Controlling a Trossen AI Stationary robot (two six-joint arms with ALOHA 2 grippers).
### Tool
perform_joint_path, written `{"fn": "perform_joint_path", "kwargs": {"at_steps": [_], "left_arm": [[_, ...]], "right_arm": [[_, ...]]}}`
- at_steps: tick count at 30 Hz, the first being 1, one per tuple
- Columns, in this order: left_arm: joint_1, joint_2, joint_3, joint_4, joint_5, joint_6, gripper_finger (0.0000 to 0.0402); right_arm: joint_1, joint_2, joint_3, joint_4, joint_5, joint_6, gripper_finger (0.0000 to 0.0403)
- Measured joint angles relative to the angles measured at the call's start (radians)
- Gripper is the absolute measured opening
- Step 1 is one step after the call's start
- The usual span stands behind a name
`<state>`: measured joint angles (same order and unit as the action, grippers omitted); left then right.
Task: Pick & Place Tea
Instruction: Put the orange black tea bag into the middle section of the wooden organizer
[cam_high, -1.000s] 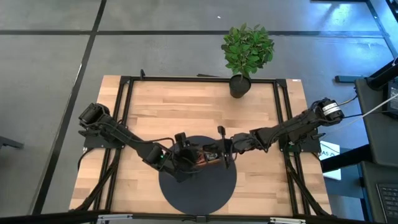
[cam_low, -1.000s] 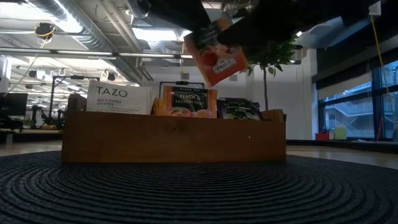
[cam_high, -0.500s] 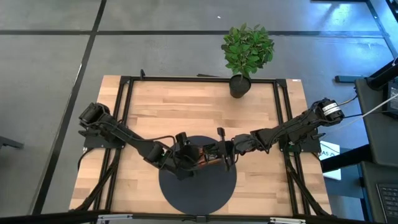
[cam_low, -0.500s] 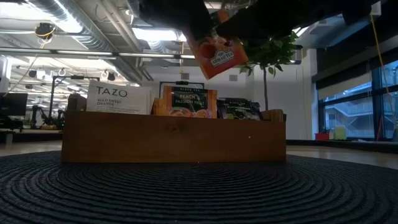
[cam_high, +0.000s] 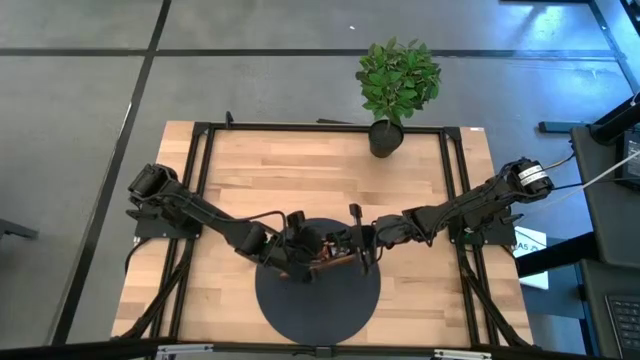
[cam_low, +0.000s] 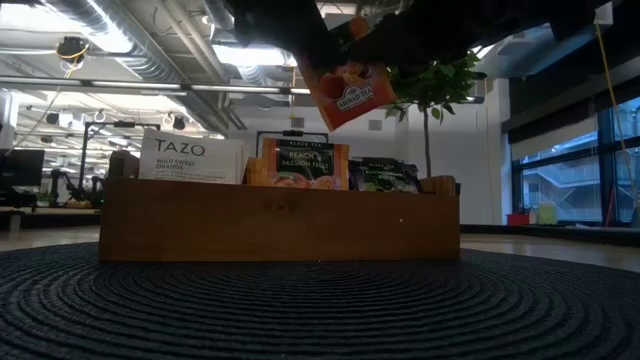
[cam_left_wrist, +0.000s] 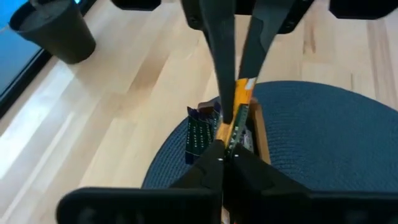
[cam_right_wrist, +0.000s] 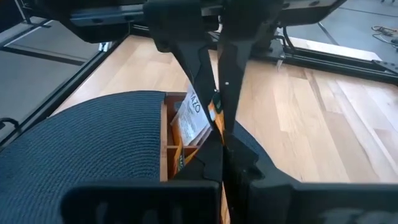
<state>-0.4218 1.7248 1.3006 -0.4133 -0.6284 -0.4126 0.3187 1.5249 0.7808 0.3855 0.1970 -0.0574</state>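
An orange tea sachet (cam_low: 345, 88) hangs tilted above the brown wooden tray (cam_low: 280, 222). The tray stands on a dark round mat (cam_high: 318, 295) near the table's front middle. My left gripper (cam_left_wrist: 222, 158) and my right gripper (cam_right_wrist: 221, 152) meet over the tray, both shut on this sachet (cam_high: 336, 258), one from each side. More sachets stand upright in the tray: a white one (cam_low: 190, 158), an orange one (cam_low: 305, 165) and a dark one (cam_low: 385, 175). My left gripper pinches the sachet's upper left edge (cam_left_wrist: 230, 138) between its two fingers, slanting down from the table's left. The sachet is seen edge-on, hanging clear above the tray. My right gripper pinches the opposite upper edge (cam_right_wrist: 217, 124) between its two fingers, coming almost level from the table's right. The sachet hangs tilted below both grippers.
A potted plant (cam_high: 392, 90) stands at the table's far edge. The black frame rails (cam_high: 200, 180) run along the table's sides. Bare wood lies to the left and right of the mat.
My left gripper has turned a little toward the sachet and shut on it, while my right gripper has kept its hold. The sachet has tipped slightly and stays clear above the tray.
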Motion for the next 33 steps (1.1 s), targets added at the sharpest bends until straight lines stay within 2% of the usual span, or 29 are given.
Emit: {"fn": "perform_joint_path", "kwargs": {"at_steps": [11, 17, 22, 28, 33], "left_arm": [[0.005, -0.006, 0.000, -0.003, 0.037, -0.015, 0.0005], [0.006, -0.068, 0.023, -0.025, 0.218, -0.061, 0.0004], [-0.004, -0.070, 0.048, -0.100, 0.344, -0.192, 0.0003], [-0.036, -0.026, 0.048, -0.122, 0.379, -0.298, 0.0003], [-0.040, 0.000, 0.048, -0.124, 0.319, -0.307, 0.0003]], "right_arm": [[0.000, 0.000, 0.000, -0.005, -0.004, -0.004, 0.0012], [0.002, -0.001, 0.000, -0.018, -0.014, -0.003, 0.0065], [0.001, -0.046, 0.000, -0.143, -0.008, 0.004, 0.0121], [-0.009, -0.071, 0.000, -0.249, 0.053, 0.029, 0.0152], [-0.009, -0.065, 0.000, -0.277, 0.090, 0.031, 0.0155]]}}
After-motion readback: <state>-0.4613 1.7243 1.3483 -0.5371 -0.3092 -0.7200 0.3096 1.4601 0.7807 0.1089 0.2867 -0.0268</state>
